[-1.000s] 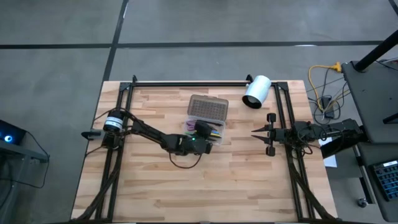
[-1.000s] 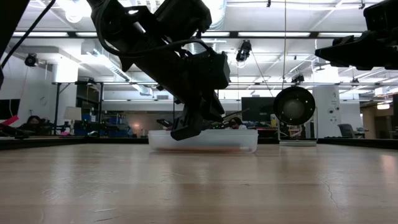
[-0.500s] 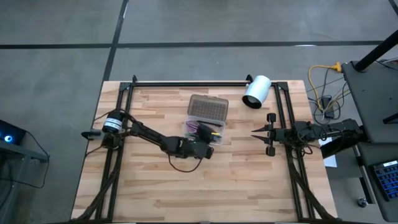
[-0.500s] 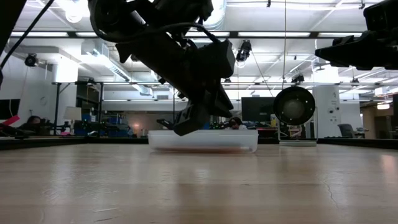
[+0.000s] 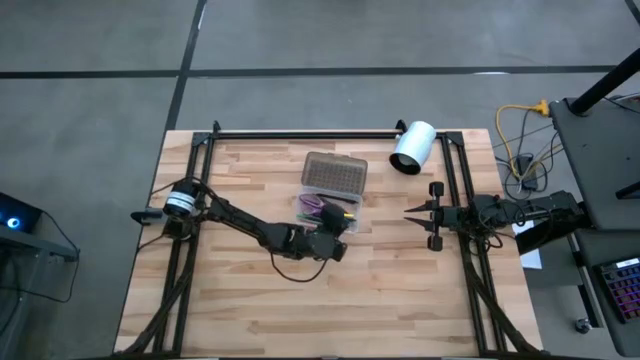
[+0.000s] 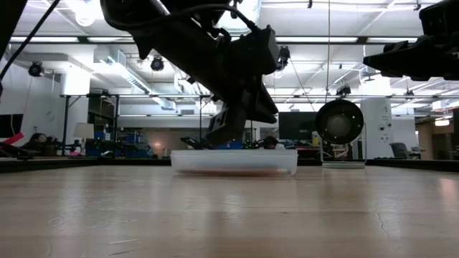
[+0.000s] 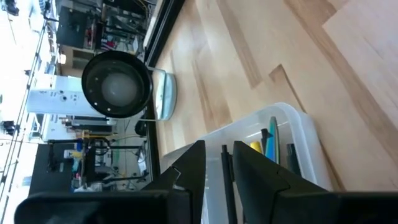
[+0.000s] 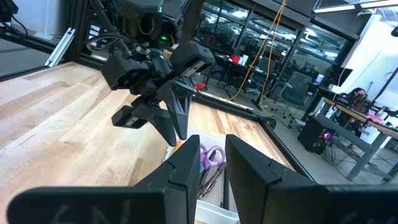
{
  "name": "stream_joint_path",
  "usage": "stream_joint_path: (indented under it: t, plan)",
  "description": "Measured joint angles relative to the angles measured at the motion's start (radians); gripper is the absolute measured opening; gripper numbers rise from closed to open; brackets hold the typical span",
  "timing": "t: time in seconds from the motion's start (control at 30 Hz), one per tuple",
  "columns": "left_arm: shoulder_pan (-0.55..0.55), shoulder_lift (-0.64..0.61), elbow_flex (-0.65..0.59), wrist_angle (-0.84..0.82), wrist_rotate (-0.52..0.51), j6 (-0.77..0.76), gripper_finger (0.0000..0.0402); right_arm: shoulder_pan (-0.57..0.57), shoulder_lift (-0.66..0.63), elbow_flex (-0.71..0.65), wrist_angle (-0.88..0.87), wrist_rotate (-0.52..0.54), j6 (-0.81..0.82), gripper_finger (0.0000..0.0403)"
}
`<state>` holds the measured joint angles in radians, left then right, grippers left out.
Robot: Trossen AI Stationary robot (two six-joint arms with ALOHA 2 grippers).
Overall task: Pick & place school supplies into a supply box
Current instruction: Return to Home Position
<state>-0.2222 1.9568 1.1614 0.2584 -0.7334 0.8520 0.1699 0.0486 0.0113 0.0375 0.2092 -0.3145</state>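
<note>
Clear plastic box [image 6: 276,163] mid-bench, dotted grey lid [image 5: 335,175] thrown back on its far side. Holds purple scissors [image 5: 313,206] toward the left end and a bundle of pens [image 5: 345,213] alongside, yellow and green among the dark ones. Sits below the left tool [image 5: 333,241], not touching it. Left tool: raised above the bench, over the box's near part, tilted down toward the tray; fingers [image 7: 258,177] drawn close with only a slit between, pinching nothing. Right tool [image 5: 407,212]: well off to the right by the bench edge, level, tips slightly apart, likewise empty.

Against a second ago: left tool still over the tray but shifted slightly to the near side and lifted, with its wrist farther right in the low view. Scissors handles now uncovered from above. Box, pens and right tool as before.

Pale wooden planks for the bench [image 5: 250,300], ringed by black rails [image 5: 300,133]. White cylinder [image 5: 412,148] on its side at the far right corner, dark mouth toward the near side. Grey floor [image 5: 100,80] all round. Beyond, an open workshop: ceiling strip lights, glass partitions, desks, screens.
</note>
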Motion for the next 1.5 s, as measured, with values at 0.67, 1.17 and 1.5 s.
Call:
stream_joint_path:
  t: [0.67,1.17,1.5]
  plan:
    - [0.223,-0.164,-0.045,-0.272,0.903,-0.331,0.0067,0.000,0.000,0.000,0.000,0.000,0.000,0.0068]
    - [0.552,-0.371,-0.081,-0.487,0.920,-0.957,0.0067,0.000,0.000,0.000,0.000,0.000,0.000,0.0068]
    - [0.380,-0.637,-0.577,0.280,0.866,-0.734,0.0067,0.000,0.000,0.000,0.000,0.000,0.000,0.0068]
